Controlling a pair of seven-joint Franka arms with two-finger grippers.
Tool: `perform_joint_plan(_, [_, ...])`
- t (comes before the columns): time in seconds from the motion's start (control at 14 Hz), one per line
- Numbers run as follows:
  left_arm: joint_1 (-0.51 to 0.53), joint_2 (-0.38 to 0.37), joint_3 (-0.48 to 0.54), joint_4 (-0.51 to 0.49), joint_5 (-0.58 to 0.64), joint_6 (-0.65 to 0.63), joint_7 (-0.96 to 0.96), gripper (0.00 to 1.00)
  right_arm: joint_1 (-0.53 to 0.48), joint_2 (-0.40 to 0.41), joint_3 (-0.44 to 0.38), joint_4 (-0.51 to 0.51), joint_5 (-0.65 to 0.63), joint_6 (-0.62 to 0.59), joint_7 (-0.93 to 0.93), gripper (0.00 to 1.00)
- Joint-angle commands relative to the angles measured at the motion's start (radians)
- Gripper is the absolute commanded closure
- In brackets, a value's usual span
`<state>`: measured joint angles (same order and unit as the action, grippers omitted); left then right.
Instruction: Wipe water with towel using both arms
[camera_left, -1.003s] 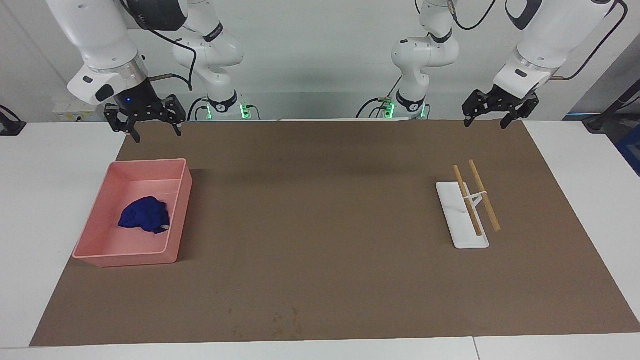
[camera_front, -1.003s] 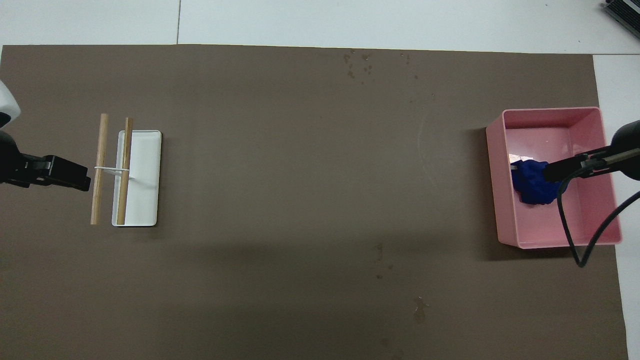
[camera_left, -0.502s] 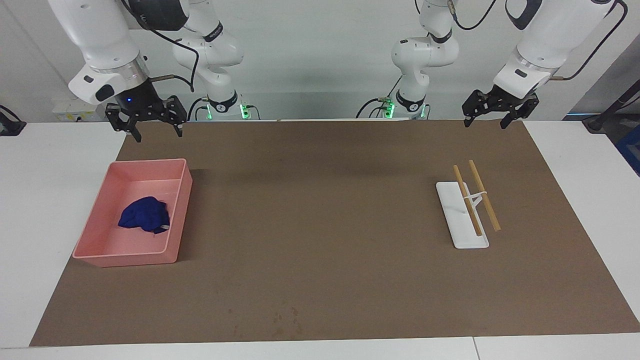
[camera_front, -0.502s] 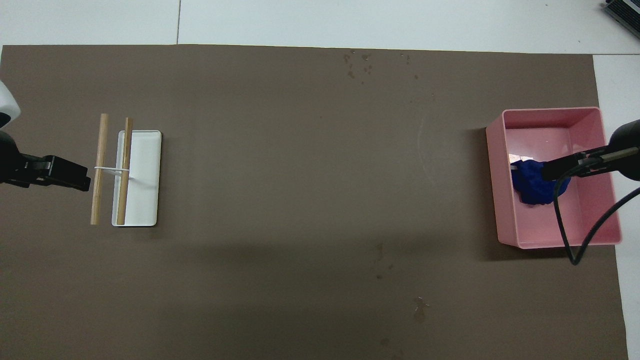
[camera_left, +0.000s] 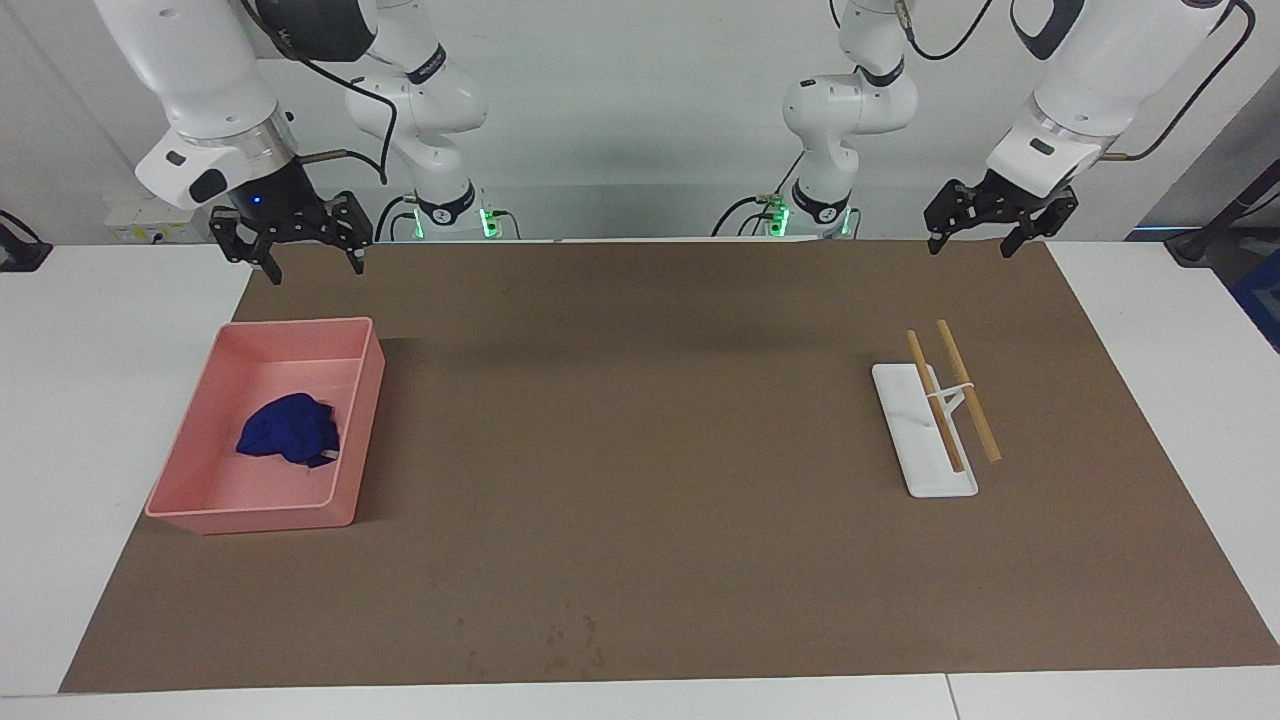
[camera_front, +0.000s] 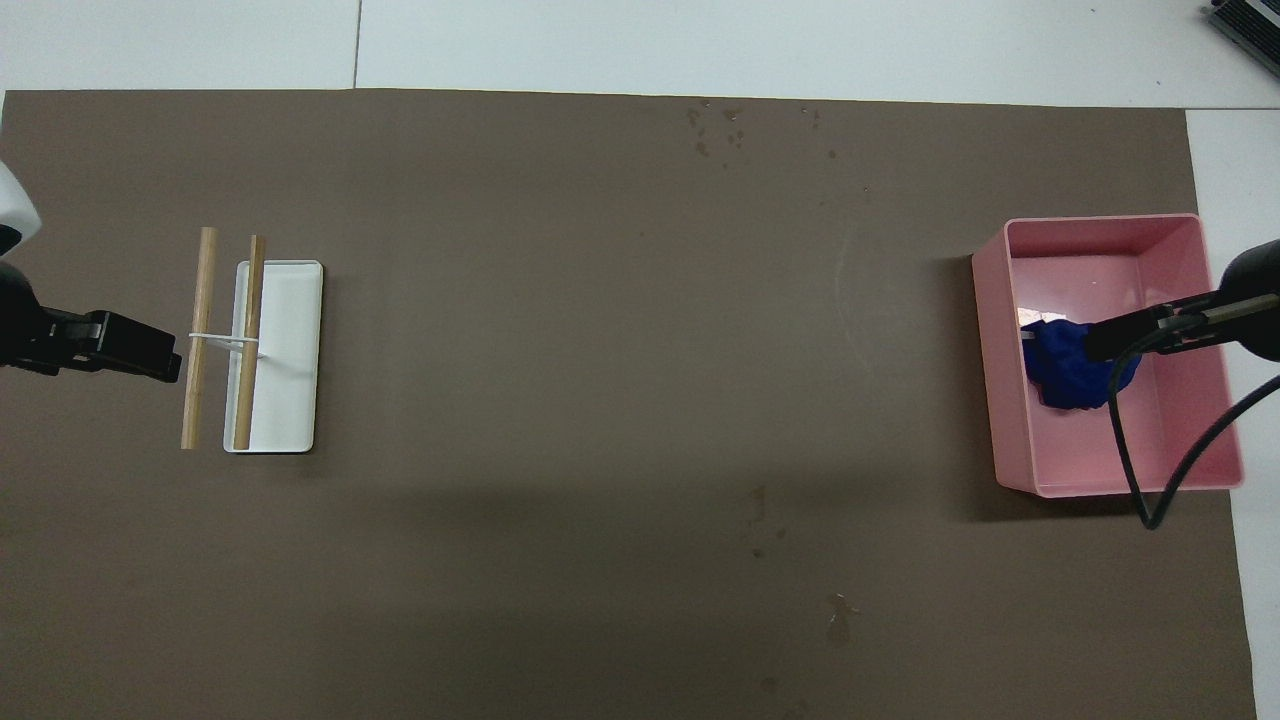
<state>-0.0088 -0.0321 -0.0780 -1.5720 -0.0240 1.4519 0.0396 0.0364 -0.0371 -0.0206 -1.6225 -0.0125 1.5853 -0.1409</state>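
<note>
Toward the right arm's end of the table I see the towel (camera_left: 290, 430) bunched in the pink tray (camera_left: 200, 445). My right gripper (camera_left: 293, 243) and left gripper (camera_left: 995, 222) hang spread wide, empty. Two sticks (camera_left: 950, 400) cross the white tray (camera_left: 910, 440).

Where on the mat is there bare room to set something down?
The wide middle of the brown mat between the pink tray and the white stand is bare. The tray holds the towel; water drops dot the edge farthest from the robots.
</note>
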Motion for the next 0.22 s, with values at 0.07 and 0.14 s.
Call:
perform_joint_plan(0.07, [-0.002,-0.028,0.003,-0.028,0.013,-0.005,0.009,0.00,-0.001,-0.007,0.001,-0.016,-0.009,0.019,0.017,0.00])
perform_joint_plan(0.14, [-0.002,-0.028,0.003,-0.026,0.013,-0.005,0.009,0.00,-0.001,-0.007,0.001,-0.014,-0.009,0.019,0.015,0.00])
